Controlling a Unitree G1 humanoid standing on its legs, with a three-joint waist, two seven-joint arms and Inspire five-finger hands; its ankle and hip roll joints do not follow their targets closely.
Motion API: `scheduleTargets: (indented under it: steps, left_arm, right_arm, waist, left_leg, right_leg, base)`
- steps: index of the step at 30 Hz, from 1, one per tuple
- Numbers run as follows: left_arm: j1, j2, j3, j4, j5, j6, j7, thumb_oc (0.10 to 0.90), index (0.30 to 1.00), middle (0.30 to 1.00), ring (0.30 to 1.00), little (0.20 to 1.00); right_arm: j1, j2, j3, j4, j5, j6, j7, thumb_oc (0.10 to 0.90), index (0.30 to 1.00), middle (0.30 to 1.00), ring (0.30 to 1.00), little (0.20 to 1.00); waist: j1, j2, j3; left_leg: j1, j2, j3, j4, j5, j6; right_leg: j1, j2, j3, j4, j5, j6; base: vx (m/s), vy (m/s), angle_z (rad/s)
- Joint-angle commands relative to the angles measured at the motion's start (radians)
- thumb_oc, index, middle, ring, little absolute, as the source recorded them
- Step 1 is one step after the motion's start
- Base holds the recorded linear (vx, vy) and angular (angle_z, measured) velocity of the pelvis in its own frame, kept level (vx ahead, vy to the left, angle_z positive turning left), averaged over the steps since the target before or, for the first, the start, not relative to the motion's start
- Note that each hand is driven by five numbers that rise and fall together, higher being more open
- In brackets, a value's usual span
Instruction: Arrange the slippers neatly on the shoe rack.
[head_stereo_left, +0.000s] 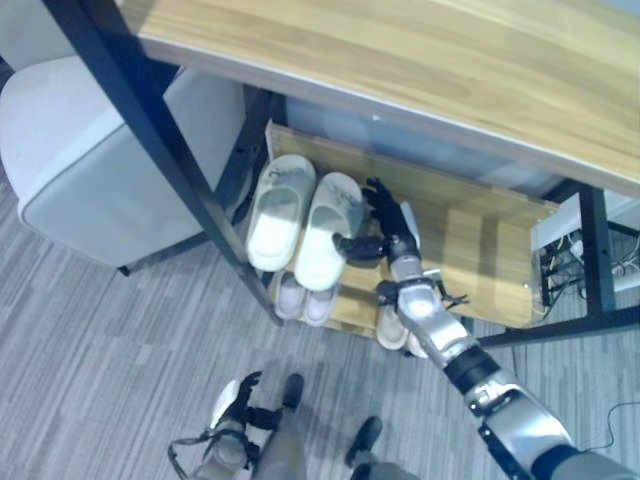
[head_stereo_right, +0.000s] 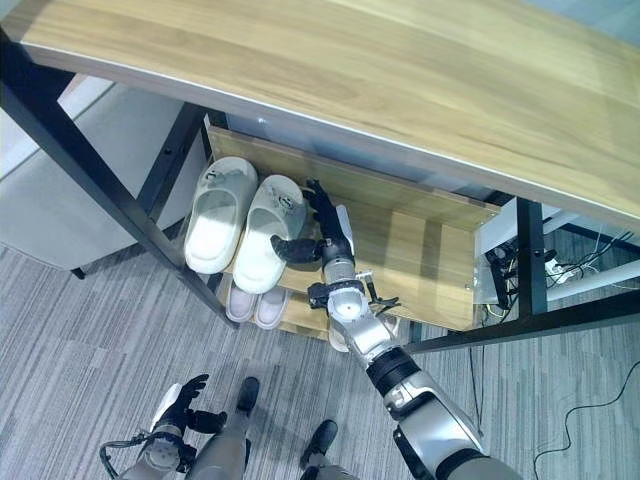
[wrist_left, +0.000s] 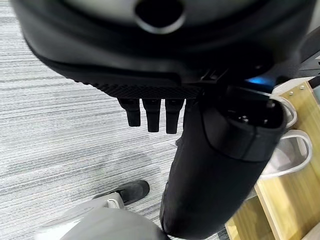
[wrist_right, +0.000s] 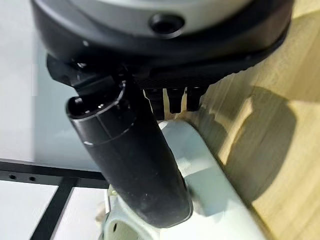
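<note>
Here right hand (head_stereo_right: 322, 232) fingers seemingly straight against slipper (head_stereo_right: 270, 232) on shoe rack (head_stereo_right: 420, 250).

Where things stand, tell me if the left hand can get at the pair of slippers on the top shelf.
Probably not. The left hand hangs low over the floor, with the table's black leg between it and the slippers. The right hand is already there.

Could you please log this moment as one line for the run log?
right hand: open, touching right slipper | pair side by side on shoe rack top shelf | left hand: idle, low
</note>
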Motion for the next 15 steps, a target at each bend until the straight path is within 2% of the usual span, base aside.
scheduleTargets:
  steps: [1,7,15]
  left_arm:
    - [-0.007,-0.045,-0.076,0.028,-0.027,-0.038,0.023,0.8,0.9,0.9,0.9,0.9]
    - [-0.005,-0.043,-0.081,0.025,-0.02,-0.043,0.021,0.8,0.9,0.9,0.9,0.9]
    - [0.002,-0.048,-0.098,0.017,0.004,-0.068,0.028,0.8,0.9,0.9,0.9,0.9]
  right_arm:
    - [-0.129,-0.029,-0.065,-0.028,-0.057,-0.074,-0.043,0.8,0.9,0.9,0.9,0.9]
    - [-0.164,-0.054,-0.071,0.009,-0.102,-0.067,-0.062,0.8,0.9,0.9,0.9,0.9]
    - [-0.226,-0.111,-0.045,0.038,-0.295,-0.063,-0.119,0.8,0.9,0.9,0.9,0.9]
  waist:
    - [0.052,-0.007,0.018]
    - [0.055,-0.006,0.016]
    - [0.057,0.006,0.006]
  left_leg:
    - [0.088,-0.003,0.027,-0.008,-0.136,-0.014]
    - [0.089,-0.004,0.03,-0.008,-0.137,-0.012]
    - [0.094,-0.01,0.034,-0.012,-0.139,-0.014]
  right_leg:
    - [0.015,-0.069,0.024,0.076,-0.046,0.086]
    - [0.015,-0.073,0.019,0.079,-0.042,0.088]
    - [0.014,-0.08,0.016,0.076,-0.036,0.09]
  base:
    - [0.01,0.01,0.06]
    - [0.0,0.006,0.04]
    - [0.0,0.0,0.0]
